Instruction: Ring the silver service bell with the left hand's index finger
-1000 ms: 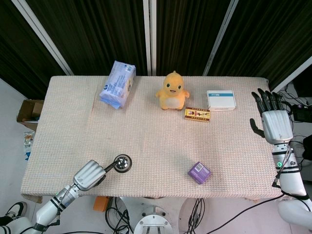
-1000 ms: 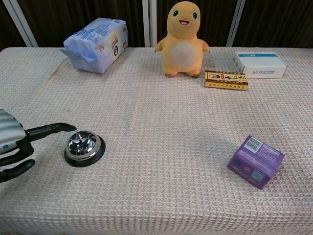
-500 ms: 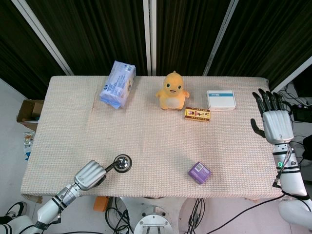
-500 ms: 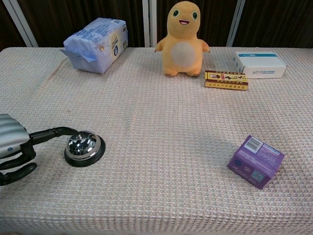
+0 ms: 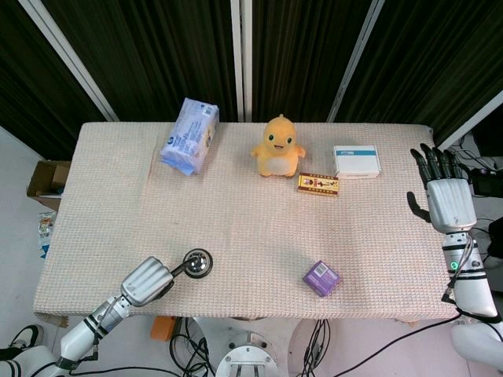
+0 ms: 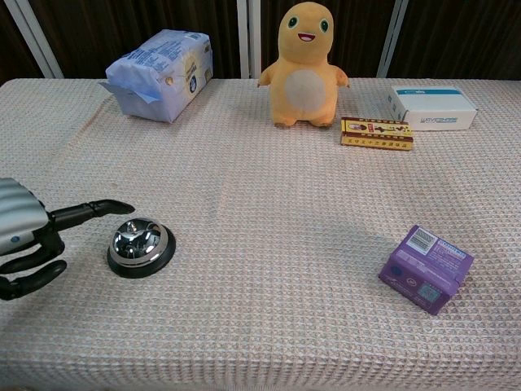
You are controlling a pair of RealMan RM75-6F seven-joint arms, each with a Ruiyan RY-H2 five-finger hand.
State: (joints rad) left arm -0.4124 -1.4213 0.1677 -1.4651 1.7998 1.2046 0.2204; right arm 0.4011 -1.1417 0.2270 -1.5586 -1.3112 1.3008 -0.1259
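The silver service bell (image 5: 197,263) (image 6: 141,245) sits on its black base near the table's front left edge. My left hand (image 5: 148,280) (image 6: 24,236) is just left of it, holding nothing. One finger (image 6: 89,212) points straight out with its tip hovering just above the bell's far left rim, while the other fingers are curled in. My right hand (image 5: 444,196) is held level, pointing to the back, with its fingers spread at the table's right edge, far from the bell. It shows only in the head view.
A blue tissue pack (image 6: 160,63) lies at the back left. A yellow plush (image 6: 305,63) stands at the back centre, with a flat red-and-yellow box (image 6: 376,133) and a white box (image 6: 431,107) to its right. A purple box (image 6: 426,268) sits front right.
The left hand's pointing finger dipped onto the bell half a second ago and has now lifted slightly off it. The right hand has drifted a little to the right.
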